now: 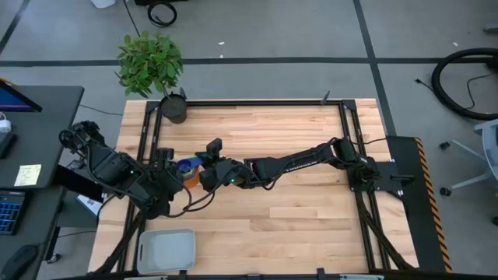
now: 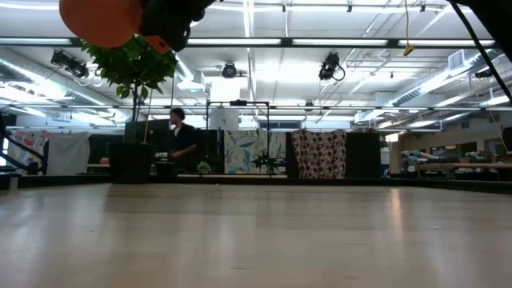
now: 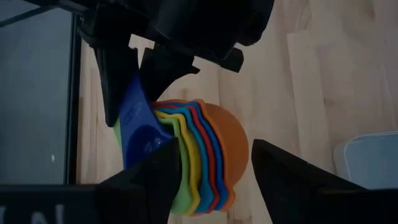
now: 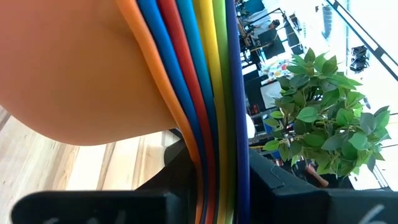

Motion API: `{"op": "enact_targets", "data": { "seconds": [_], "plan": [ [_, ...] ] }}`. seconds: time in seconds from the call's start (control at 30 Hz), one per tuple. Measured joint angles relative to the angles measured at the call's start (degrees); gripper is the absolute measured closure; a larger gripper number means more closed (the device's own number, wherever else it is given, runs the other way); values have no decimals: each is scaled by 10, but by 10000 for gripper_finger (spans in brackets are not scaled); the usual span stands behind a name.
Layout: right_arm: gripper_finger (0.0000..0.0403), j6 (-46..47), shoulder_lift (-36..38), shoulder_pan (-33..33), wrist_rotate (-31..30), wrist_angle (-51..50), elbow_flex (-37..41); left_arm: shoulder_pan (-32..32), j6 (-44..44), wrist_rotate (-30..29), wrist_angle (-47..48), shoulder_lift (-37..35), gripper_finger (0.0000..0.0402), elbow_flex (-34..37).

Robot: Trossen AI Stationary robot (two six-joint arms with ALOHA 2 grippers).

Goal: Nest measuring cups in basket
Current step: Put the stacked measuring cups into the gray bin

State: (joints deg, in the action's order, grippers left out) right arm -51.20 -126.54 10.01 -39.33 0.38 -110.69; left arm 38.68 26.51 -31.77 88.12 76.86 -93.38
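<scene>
Nested measuring cups [image 4: 93, 68] fill the right wrist view, stacked one inside another with the orange bowl outermost and the rims of dark blue, red, light blue, yellow and green lying edge to edge beside it. Their flat handles run together down between the right gripper's [image 3: 140, 74] own dark fingers, which are clamped on them — the stack hangs in the air, clear of the wooden table [image 1: 296, 225].

From the left wrist view the same stack shows from the side: the orange bowl faces outward, the coloured rims fan behind it, and a dark blue handle rises into the right gripper's fingers above. The left gripper [image 3: 214, 171] sits just above the stack with its two fingers part open, one on each side of the cups, closed on nothing; whether either finger touches the plastic I cannot tell.

In the high view both grippers meet over the left part of the table, the right arm stretched across from its base on the right side, the left arm folded in close. The basket [image 1: 166, 250] lies at the table's near left edge, apart from the cups — it is light grey and nothing shows inside it. A potted plant [image 1: 152, 66] stands at the table's far left corner. In the low view the orange bowl hangs at the top left, above the tabletop, and a person [image 2: 182, 136] stands far back in the room.
</scene>
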Motion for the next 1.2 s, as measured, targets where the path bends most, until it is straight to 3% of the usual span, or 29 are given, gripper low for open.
{"op": "enact_targets", "data": {
  "seconds": [0.73,1.2],
  "plan": [
    [318,-4,0,-2,0,0,0,-7,10,-21,18,30,197,0],
    [318,0,0,-8,13,-1,0,-7,13,-15,20,30,230,0]
  ]
}}
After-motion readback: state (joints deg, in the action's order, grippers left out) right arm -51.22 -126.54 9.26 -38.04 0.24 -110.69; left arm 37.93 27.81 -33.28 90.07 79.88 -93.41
